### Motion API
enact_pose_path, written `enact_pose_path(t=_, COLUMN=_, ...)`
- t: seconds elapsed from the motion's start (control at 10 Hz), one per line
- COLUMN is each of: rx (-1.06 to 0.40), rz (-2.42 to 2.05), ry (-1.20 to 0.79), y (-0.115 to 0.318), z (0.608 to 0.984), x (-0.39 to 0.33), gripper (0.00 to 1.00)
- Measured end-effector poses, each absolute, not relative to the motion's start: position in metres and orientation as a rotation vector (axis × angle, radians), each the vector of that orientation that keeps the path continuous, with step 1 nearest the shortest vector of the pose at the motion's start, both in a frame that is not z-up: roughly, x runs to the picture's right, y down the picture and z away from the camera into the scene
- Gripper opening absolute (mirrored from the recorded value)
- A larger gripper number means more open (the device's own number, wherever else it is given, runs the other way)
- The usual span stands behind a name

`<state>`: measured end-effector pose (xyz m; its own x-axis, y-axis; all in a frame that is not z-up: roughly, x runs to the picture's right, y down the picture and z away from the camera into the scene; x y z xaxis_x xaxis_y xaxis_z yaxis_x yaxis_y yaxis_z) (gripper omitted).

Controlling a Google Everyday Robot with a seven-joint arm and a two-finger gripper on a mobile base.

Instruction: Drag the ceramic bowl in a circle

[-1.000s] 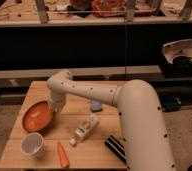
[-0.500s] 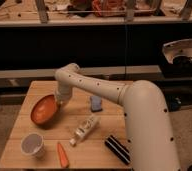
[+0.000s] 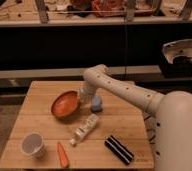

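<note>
While the arm is reaching in from the right, the gripper [image 3: 83,100] is sitting at frame center, touching the right rim of the ceramic bowl [image 3: 65,104]. Bowl is tilting, held center-left above the wooden table [image 3: 39,125], w/ gripper just beside it to the right. Gripper's grip state: closed.

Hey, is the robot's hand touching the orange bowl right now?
Touching. The camera view shows the hand pressed against the right rim of the tilted ceramic bowl, with no gap between them.
</note>
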<state>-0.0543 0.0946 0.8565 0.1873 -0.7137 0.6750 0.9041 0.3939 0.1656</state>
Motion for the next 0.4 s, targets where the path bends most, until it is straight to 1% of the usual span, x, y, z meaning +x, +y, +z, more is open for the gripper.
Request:
enact_pose_path(t=0.1, rx=-0.297, rz=-1.155, ry=-0.759, y=0.1, z=0.853, x=-0.034, gripper=0.0)
enact_pose_path(t=0.4, rx=-0.313, rz=-1.176, ry=-0.769, y=0.116, z=0.849, x=-0.019, gripper=0.0)
